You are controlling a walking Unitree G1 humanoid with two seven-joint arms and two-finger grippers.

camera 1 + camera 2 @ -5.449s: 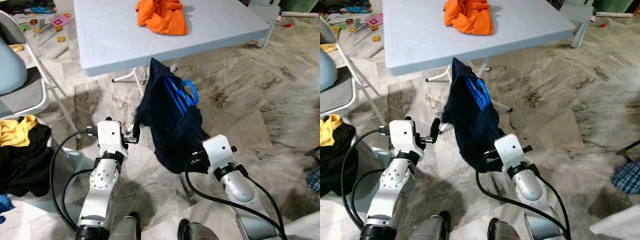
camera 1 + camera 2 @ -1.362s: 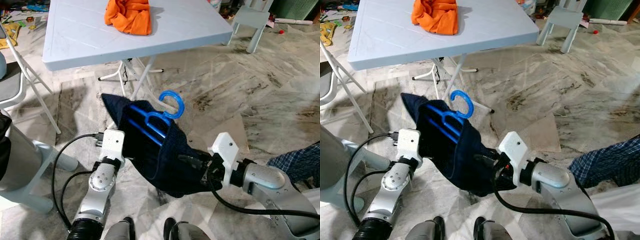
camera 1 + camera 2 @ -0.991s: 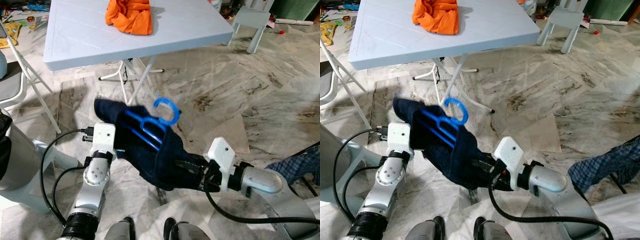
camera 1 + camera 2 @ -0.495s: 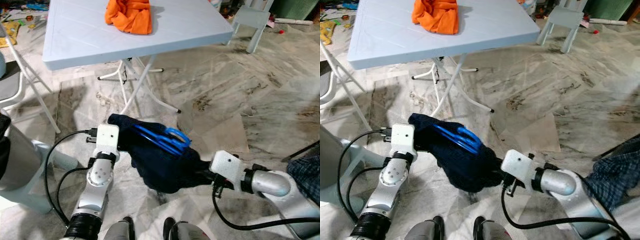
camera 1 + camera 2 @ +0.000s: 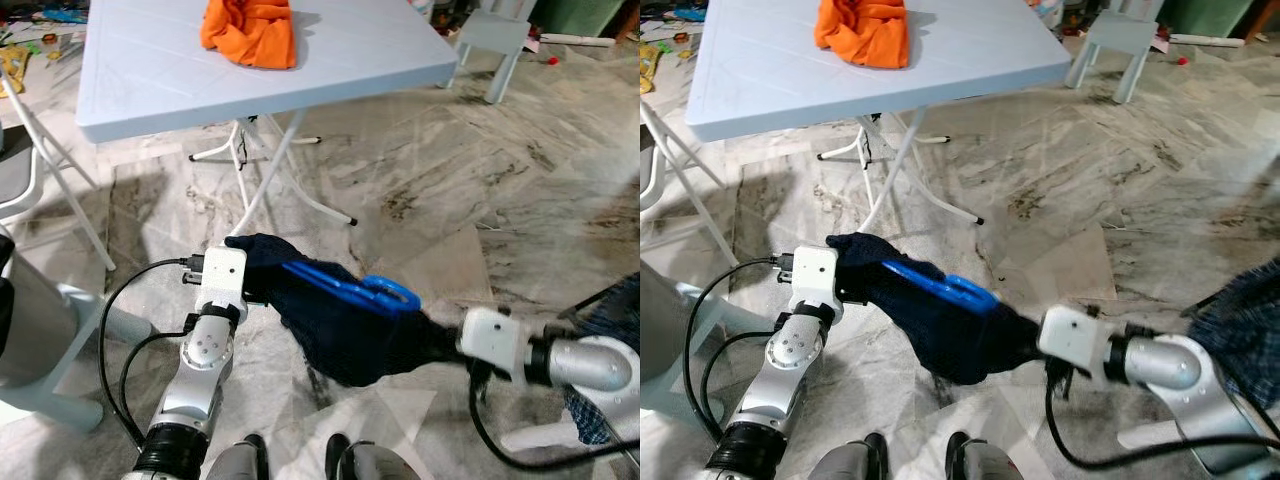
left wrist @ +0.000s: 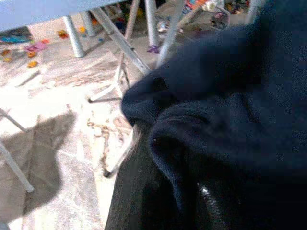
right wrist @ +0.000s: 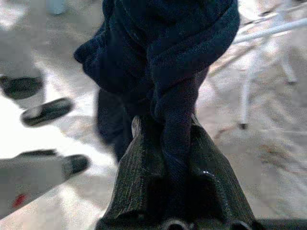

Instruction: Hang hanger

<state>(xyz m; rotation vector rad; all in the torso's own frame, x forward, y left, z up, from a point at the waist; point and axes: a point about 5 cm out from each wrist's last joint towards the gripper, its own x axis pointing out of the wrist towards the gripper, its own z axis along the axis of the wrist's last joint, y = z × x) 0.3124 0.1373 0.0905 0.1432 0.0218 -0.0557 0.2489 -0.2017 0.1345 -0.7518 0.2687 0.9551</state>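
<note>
Right gripper (image 7: 175, 143) pinches the hanger's (image 5: 350, 290) navy garment (image 5: 345, 330).

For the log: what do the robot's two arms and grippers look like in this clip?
Both arms are silver metal with rounded joint housings and a boxy white wrist block. Loose black cables loop beside each forearm. The left gripper and the right gripper have long black fingers with a ribbed, textured surface. No markings are legible.

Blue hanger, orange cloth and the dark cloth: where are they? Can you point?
blue hanger (image 5: 385, 293), left eye view, on its hook loop.
orange cloth (image 5: 250, 27), left eye view, middle of the heap.
dark cloth (image 5: 955, 340), right eye view, on its hanging belly.
</note>
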